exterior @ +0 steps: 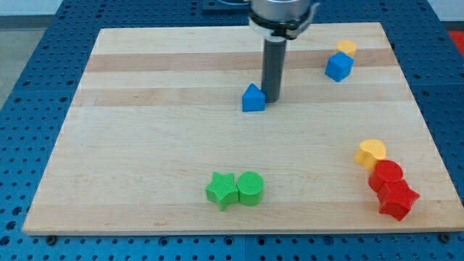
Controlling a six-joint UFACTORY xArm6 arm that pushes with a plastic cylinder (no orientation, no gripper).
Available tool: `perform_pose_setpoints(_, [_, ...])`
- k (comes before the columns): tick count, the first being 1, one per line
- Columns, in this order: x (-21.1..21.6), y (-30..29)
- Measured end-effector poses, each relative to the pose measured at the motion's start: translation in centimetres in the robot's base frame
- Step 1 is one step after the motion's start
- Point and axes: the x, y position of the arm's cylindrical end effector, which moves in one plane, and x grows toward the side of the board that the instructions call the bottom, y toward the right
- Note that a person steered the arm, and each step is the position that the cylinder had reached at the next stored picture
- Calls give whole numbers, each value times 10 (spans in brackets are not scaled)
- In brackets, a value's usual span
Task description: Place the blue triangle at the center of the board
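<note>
The blue triangle lies on the wooden board, a little above the board's middle. My tip stands on the board just to the right of the blue triangle, touching or almost touching its right side. The dark rod rises from there to the arm at the view's top.
A blue cube and a yellow block sit at the top right. A yellow heart, a red round block and a red star cluster at the lower right. A green star and green cylinder sit at the bottom centre.
</note>
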Motion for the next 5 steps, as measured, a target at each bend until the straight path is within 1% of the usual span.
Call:
perform_pose_setpoints(1, [0,-25])
perform_pose_setpoints(2, [0,-30])
perform_pose_setpoints(3, [0,-4])
perform_pose_setpoints(4, [0,47])
perform_pose_setpoints(5, [0,117])
